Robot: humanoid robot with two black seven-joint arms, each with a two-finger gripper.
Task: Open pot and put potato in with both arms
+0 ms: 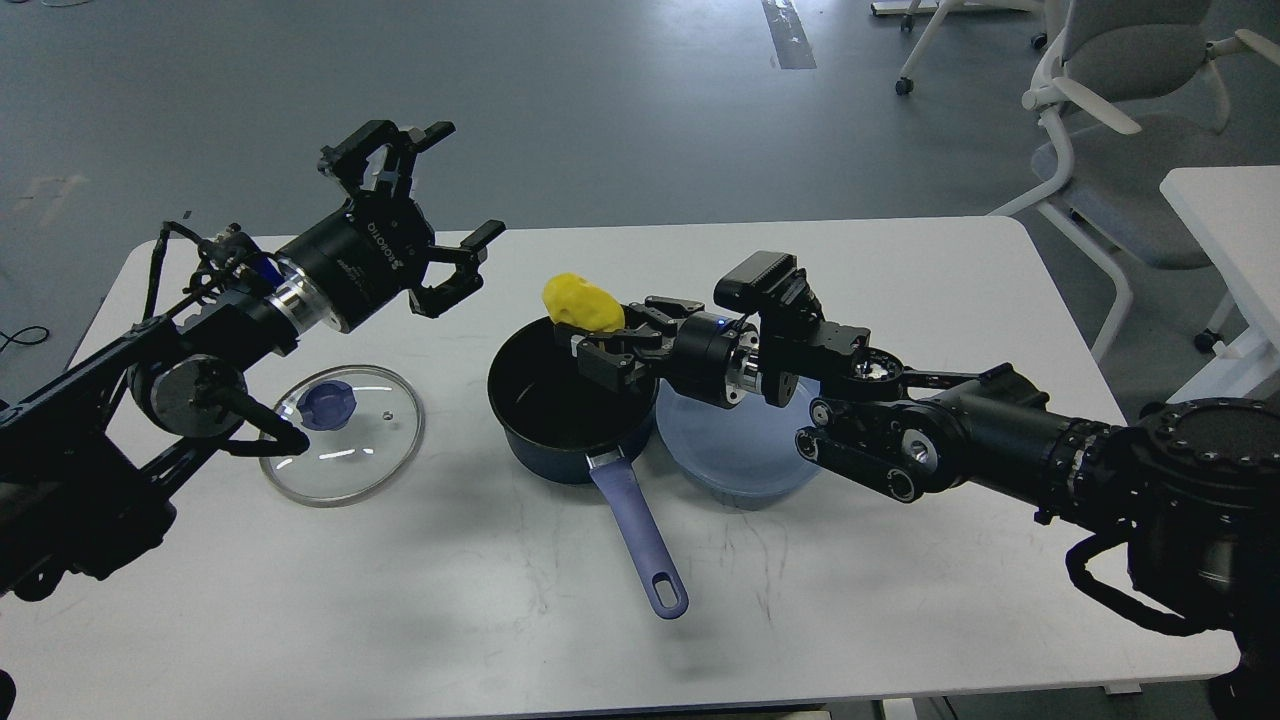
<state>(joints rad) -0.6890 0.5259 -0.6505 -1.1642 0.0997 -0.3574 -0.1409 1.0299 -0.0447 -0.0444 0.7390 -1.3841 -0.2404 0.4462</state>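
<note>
The dark blue pot (560, 415) stands open at the table's middle, its blue handle pointing toward me. Its glass lid (345, 432) with a blue knob lies flat on the table to the left. My right gripper (598, 338) is opening to let go of the yellow potato (583, 303) above the pot's far right rim. My left gripper (440, 205) is open and empty, raised above the table, up and left of the pot, beyond the lid.
A light blue plate (740, 455) sits right of the pot, partly under my right arm. The white table (900, 600) has its front and right parts bare. Office chairs (1110, 120) and another white table (1230, 215) stand at the far right.
</note>
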